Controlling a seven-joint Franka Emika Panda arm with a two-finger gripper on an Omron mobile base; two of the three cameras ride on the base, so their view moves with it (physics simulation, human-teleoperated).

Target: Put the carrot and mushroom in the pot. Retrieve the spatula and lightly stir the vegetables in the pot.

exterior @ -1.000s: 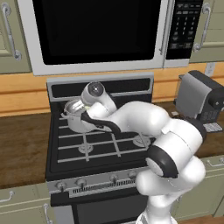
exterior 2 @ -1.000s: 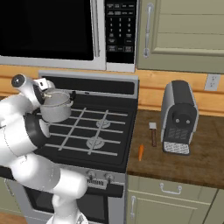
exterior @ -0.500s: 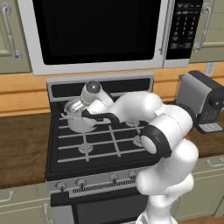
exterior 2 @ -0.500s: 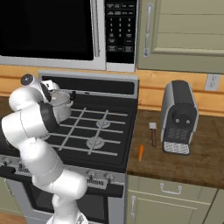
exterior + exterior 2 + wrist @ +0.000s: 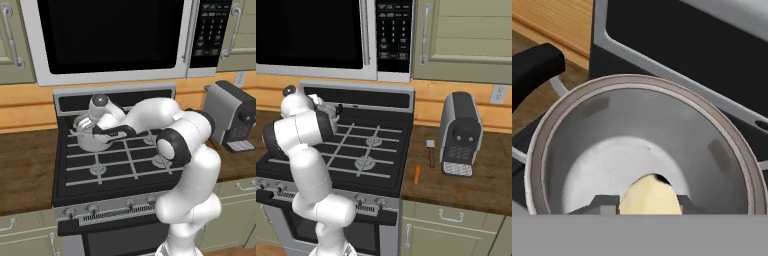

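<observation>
The silver pot stands on the stove's back left burner. My gripper hangs just over its mouth, pointing down into it. In the hand view the gripper is shut on a pale yellow mushroom, held above the pot's bare grey floor inside the rim. The orange carrot lies on the wooden counter right of the stove. The spatula lies just behind it, beside the coffee machine.
A black stove with grates carries the pot; its raised back panel is close behind. A microwave hangs overhead. A grey coffee machine stands on the right counter. My bent arm spans the stove's middle.
The hand has stayed over the pot with the mushroom in it. The arm's elbow has swung out and up over the stove.
</observation>
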